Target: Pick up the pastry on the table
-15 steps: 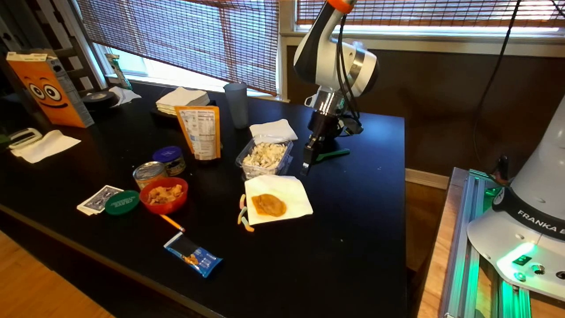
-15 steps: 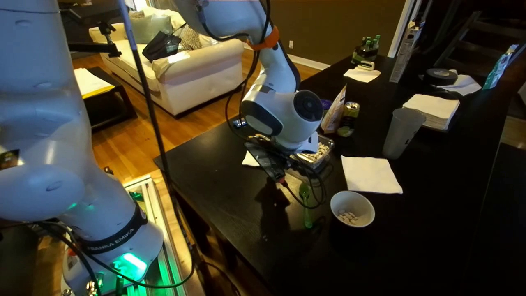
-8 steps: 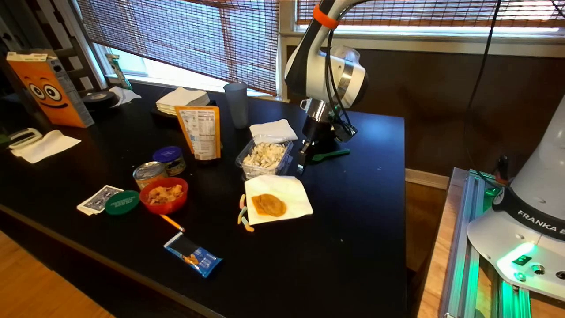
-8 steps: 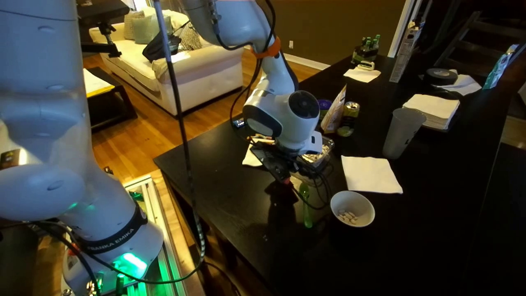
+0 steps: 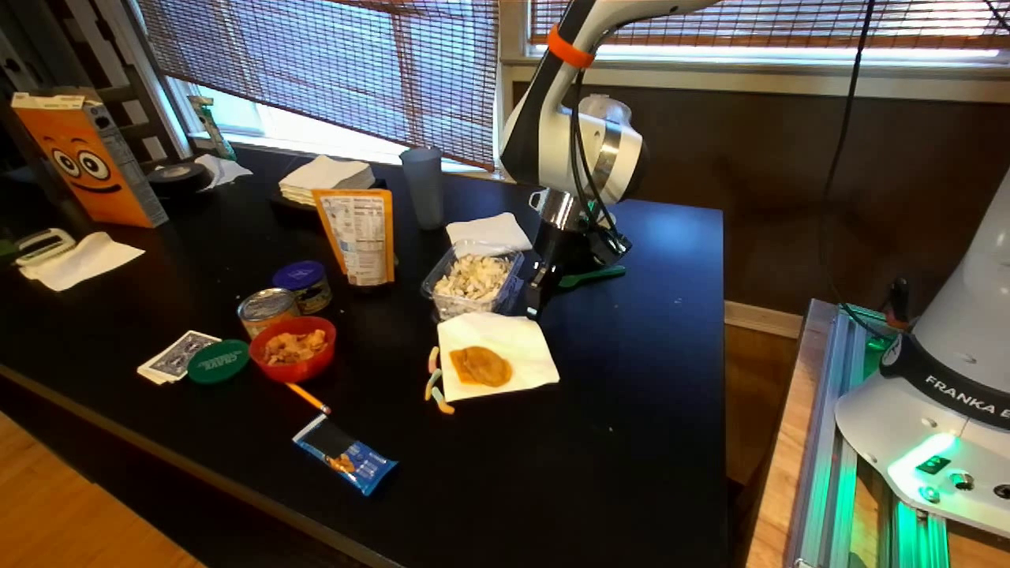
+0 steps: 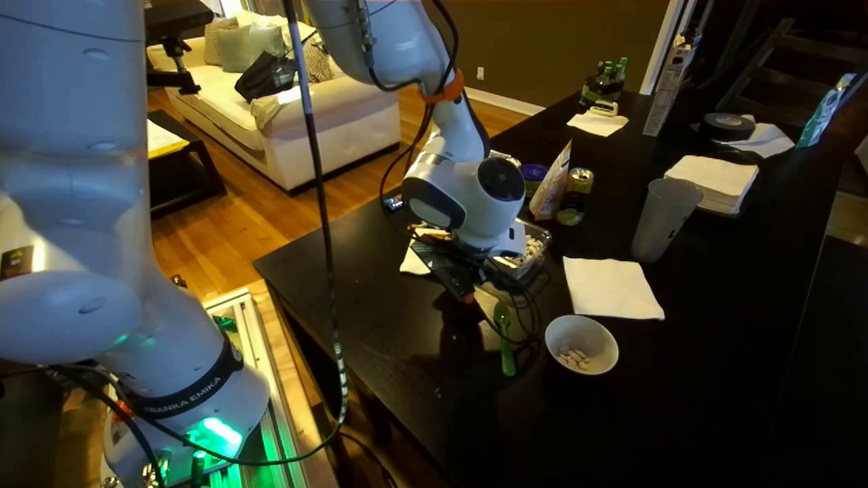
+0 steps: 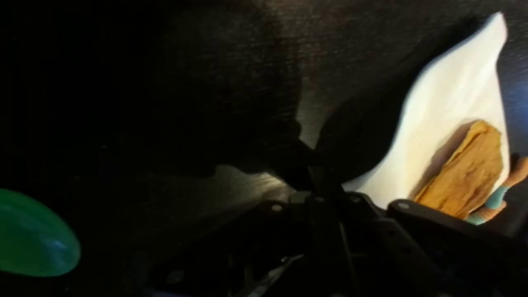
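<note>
The pastry (image 5: 481, 367) is flat, round and golden-brown. It lies on a white napkin (image 5: 529, 347) on the black glossy table (image 5: 623, 473). In the wrist view the pastry (image 7: 466, 177) and the napkin (image 7: 429, 107) are at the right, and one napkin corner curls up. My gripper (image 5: 534, 310) points down just beyond the napkin's far right corner, apart from the pastry. In the wrist view the fingers (image 7: 315, 175) are dark and come together, with nothing seen between them. In an exterior view the arm hides the fingers and most of the pastry, with a napkin edge (image 6: 413, 263) showing.
A clear box of pale pieces (image 5: 473, 284) stands close beside the gripper. A green spoon (image 5: 592, 276) lies behind it. Gummy worms (image 5: 436, 386) lie at the napkin's left edge. A red bowl (image 5: 292, 351), a blue packet (image 5: 347, 457) and a white bowl (image 6: 582, 344) are farther off.
The arm has shifted left in an exterior view, and the fingertips have come a little closer to the napkin's far corner. The pastry and napkin have not moved.
</note>
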You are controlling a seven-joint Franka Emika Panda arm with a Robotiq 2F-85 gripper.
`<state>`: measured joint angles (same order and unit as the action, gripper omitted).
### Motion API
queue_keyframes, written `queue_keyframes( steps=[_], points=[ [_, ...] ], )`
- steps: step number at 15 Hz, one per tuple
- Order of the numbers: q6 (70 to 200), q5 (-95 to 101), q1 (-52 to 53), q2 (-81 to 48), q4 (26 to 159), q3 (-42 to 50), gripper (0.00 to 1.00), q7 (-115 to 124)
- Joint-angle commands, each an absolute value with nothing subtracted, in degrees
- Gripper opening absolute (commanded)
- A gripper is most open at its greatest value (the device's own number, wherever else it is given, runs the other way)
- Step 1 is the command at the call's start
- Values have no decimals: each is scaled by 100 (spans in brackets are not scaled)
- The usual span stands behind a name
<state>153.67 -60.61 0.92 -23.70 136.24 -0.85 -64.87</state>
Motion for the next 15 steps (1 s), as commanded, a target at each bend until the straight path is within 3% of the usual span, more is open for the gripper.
queue_keyframes(
  steps=[1,14,15],
  points=[
    [14464,-6272,-116,-2352,13482,-259,0,-6561],
    [13518,-6846,-327,-2339,13273,-392,0,-7039],
    [13476,-6815,-303,-2344,13271,-394,26,-7026]
  ],
)
